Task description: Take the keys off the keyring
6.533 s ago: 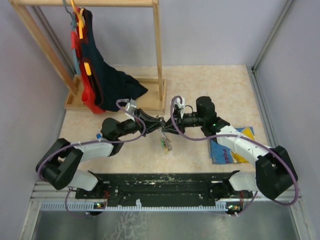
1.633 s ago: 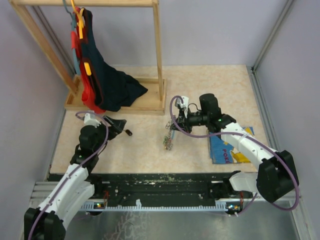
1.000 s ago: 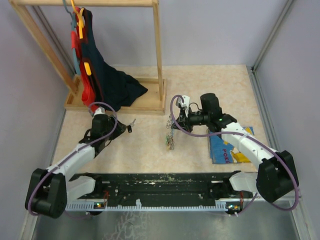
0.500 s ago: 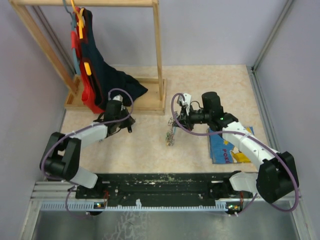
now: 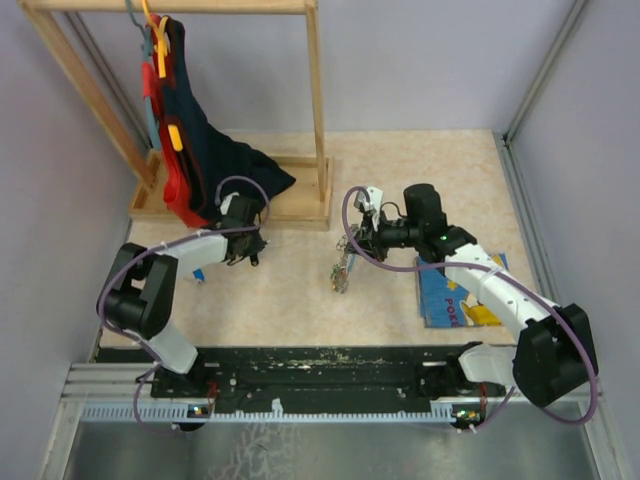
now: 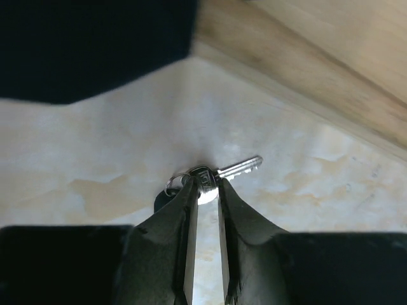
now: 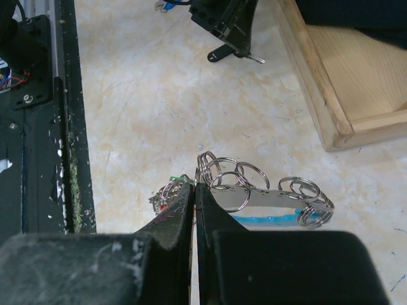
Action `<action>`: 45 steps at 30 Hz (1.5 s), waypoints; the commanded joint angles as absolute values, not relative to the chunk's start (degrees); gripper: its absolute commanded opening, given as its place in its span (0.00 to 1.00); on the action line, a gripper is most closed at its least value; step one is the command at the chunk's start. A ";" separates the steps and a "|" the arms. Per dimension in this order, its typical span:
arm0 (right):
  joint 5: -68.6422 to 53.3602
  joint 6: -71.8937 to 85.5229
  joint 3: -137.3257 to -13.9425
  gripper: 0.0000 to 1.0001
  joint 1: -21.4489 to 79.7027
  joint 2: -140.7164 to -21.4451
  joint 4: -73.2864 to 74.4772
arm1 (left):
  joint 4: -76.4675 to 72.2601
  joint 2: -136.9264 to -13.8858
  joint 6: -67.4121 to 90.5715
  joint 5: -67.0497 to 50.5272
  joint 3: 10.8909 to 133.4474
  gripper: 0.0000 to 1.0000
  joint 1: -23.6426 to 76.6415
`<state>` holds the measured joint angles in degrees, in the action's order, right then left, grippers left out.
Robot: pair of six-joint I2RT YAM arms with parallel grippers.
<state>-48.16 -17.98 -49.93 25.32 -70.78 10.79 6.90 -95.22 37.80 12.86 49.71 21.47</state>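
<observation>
Partly open around the head of one key [image 6: 236, 168] lying on the table, blade poking out ahead of it, left pincer [image 6: 205, 185] could drop it from so thin a grip; right pincer [image 7: 194, 189], clamped on the keyring [image 7: 267, 194], has other keys [image 5: 340, 276] dangling below it.

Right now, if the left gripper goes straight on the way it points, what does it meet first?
Probably the table top, beside the dark garment; depth is unclear. The left gripper has its jaws partly open around a key lying there, which it could touch first.
</observation>
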 commanded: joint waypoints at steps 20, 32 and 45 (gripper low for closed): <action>-46.76 -16.80 -53.41 0.00 21.96 -67.13 7.43 | -5.40 -46.66 36.81 5.54 24.84 0.68 16.70; -47.39 -14.07 -54.23 0.00 16.57 -66.76 6.10 | -39.37 -47.05 38.64 -26.03 12.82 0.79 16.70; -42.93 -15.57 -58.44 0.00 7.46 -69.63 3.75 | -28.72 -46.33 38.14 -25.22 17.08 0.80 16.69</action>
